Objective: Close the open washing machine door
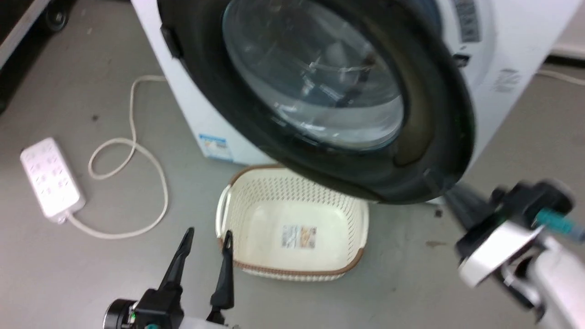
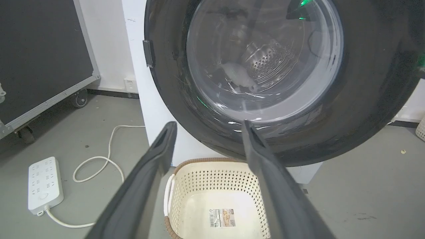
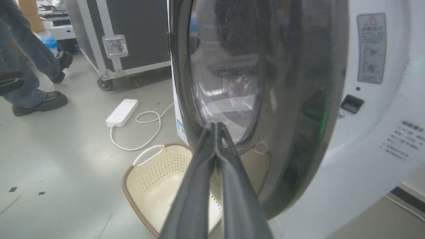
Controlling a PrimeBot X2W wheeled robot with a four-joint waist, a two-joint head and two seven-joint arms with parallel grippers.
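Mid-push on the washing machine door (image 1: 429, 114), standing ajar at an angle to the white machine front (image 3: 382, 159) and not yet latched, with the right gripper (image 3: 215, 125) pinched shut on nothing, tips at the lower black rim and apparently touching it. Nothing doing for the left gripper (image 1: 208, 234), parked low by the cream basket (image 1: 237, 183), fingers spread and empty. Looks to call for a steady press toward the latch slot (image 3: 352, 103) until the catch seats, minding any skid off that glossy curve.

The washing machine door (image 1: 438, 114) has a glossy black rim and clear glass. The basket (image 1: 292, 194) is cream, hole-patterned, brown-edged.
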